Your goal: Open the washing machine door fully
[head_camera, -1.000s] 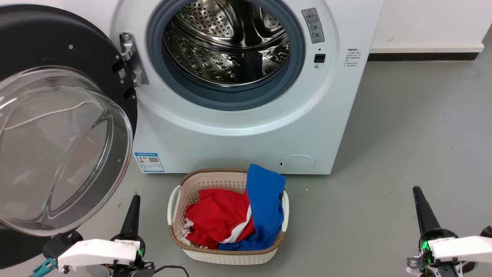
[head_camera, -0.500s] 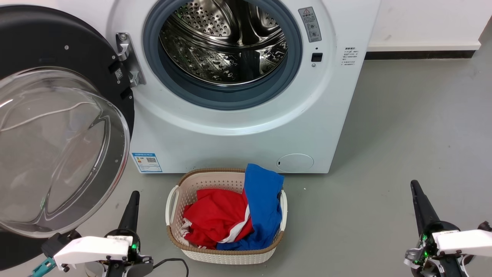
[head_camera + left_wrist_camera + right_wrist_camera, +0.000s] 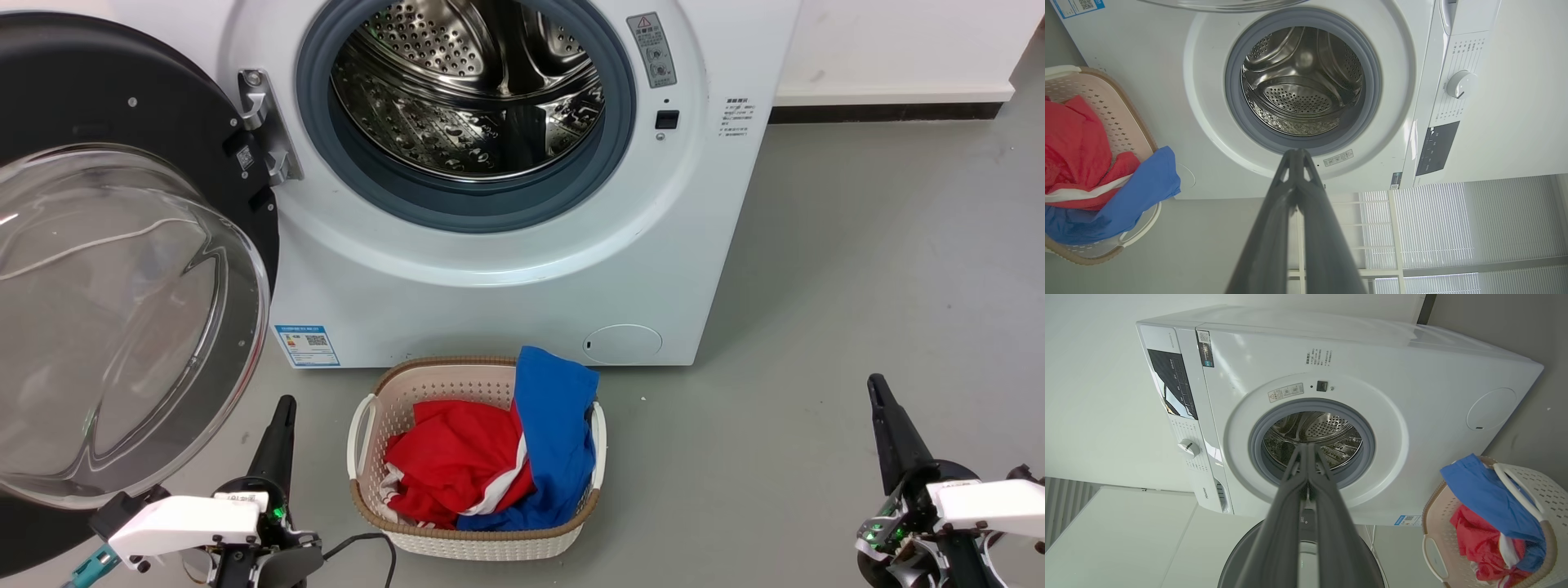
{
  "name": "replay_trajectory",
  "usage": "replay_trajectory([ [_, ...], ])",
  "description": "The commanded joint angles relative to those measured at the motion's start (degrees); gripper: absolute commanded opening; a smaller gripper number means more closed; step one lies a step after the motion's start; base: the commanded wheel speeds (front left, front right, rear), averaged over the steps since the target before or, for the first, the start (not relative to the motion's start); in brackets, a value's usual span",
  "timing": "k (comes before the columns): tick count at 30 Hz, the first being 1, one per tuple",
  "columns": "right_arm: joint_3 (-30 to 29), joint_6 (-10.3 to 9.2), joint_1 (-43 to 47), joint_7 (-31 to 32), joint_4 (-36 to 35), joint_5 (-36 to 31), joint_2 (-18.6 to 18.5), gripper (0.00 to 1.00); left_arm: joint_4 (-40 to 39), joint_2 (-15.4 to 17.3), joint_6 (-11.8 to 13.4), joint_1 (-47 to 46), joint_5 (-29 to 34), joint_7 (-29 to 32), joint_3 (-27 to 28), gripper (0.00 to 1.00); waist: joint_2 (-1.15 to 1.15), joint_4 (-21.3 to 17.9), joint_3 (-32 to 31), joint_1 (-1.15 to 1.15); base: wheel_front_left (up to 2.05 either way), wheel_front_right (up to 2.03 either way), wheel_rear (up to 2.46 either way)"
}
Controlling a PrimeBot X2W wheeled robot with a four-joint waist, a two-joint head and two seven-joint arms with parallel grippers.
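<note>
Washing machine door (image 3: 131, 269) hangs swung wide on its hinge, left of the drum opening (image 3: 465, 106), while left gripper (image 3: 284, 404) and right gripper (image 3: 877, 385) hover low, fingers pressed together, either side of the laundry basket (image 3: 433, 364).

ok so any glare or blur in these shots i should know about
Head view: sharp, with white streak reflections on the glass of the washing machine door and glints in the steel drum. Left wrist view: left gripper soft up close. Right wrist view: bright reflection on the dark control panel.
</note>
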Motion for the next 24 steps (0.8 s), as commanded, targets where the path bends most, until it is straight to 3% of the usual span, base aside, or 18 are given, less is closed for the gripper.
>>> replay_trajectory([
  [1,0.0,0.0,-1.2,0.2,0.2,1.1,-0.1,0.0,0.1,0.0,-0.3,-0.9,-1.0,0.4,0.2,0.0,0.0,0.0,0.0,0.0,0.0,0.0,0.0],
  [14,-0.2,0.0,-2.3,1.7,1.2,6.0,0.1,0.0,0.5,0.0,-0.5,-1.6,-6.5,1.7,0.7,0.0,0.0,-0.5,0.1,0.0,0.0,0.0,0.0],
  [24,-0.4,0.0,-2.3,1.8,1.1,5.5,0.2,0.0,0.5,0.0,-0.5,-1.5,-6.2,1.6,0.6,0.0,0.0,-0.5,0.1,0.0,0.0,0.0,0.0],
])
